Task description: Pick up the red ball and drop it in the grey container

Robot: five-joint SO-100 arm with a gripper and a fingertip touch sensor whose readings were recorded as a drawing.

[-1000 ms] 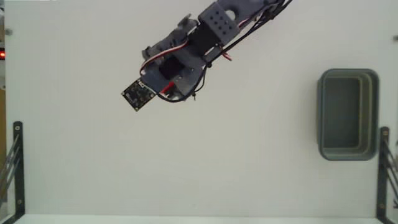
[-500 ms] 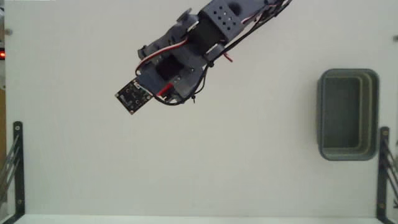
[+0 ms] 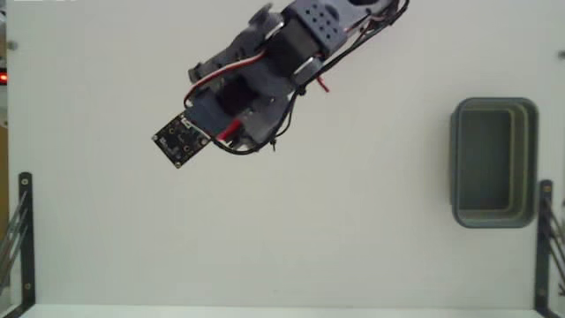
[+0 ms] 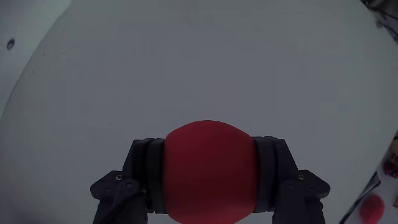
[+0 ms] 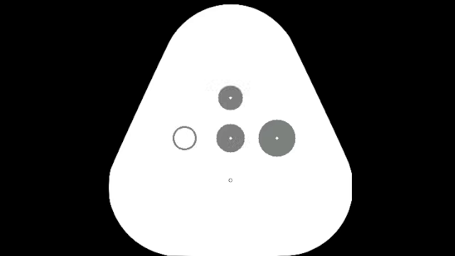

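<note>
Two jaws clamp the red ball (image 4: 210,171); grey container (image 3: 494,162) lies lengthwise top-to-bottom.

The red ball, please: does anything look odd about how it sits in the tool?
Nothing stands out. In the wrist view the red ball sits centred between both fingers of the tool, clamped evenly; the grey container stands upright and empty.

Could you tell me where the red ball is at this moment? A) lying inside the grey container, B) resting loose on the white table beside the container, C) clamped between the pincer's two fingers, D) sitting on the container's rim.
C: the wrist view shows the red ball squeezed between the two dark fingers of the pincer, while the fixed view shows the grey container with nothing in it, far to the right of the arm.
</note>
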